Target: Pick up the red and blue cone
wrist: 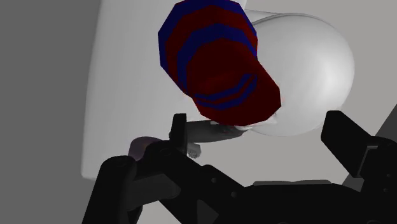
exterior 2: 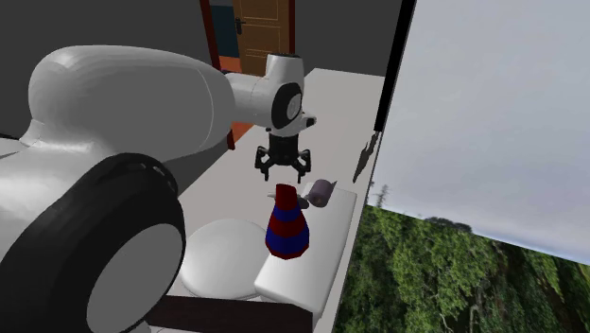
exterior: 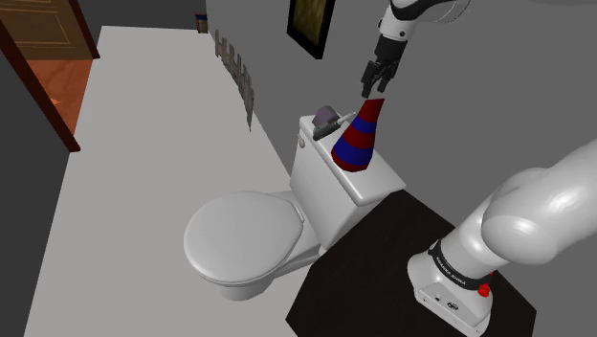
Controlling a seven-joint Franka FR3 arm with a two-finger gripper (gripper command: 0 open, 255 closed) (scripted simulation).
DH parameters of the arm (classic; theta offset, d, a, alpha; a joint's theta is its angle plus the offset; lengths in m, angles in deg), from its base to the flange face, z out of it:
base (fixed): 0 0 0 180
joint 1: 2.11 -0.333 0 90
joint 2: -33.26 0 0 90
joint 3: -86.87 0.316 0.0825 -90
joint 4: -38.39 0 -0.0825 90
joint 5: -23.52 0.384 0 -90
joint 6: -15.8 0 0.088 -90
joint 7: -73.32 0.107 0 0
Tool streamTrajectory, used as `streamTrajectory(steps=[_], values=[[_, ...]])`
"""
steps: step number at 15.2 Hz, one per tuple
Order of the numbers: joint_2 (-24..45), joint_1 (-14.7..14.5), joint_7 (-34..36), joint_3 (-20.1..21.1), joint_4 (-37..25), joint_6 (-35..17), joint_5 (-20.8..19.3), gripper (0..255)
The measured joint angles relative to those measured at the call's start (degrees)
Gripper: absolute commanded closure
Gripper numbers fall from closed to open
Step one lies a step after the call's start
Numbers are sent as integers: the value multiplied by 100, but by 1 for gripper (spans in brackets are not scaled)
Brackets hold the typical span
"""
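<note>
Bathroom: red-and-blue striped cone [exterior: 358, 140] standing on white toilet tank lid [exterior: 376, 188]; black gripper [exterior: 374, 84] hovers over its tip, fingers spread and empty, likely aligning to grasp.

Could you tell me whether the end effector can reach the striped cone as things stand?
Probably yes: the open end effector hangs just above the tip of the cone, with nothing between them.
</note>
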Motion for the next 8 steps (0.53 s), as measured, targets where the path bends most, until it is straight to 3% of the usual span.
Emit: streamTrajectory(steps=[8], values=[[479,19,-193,-93,136,-508,118,0]])
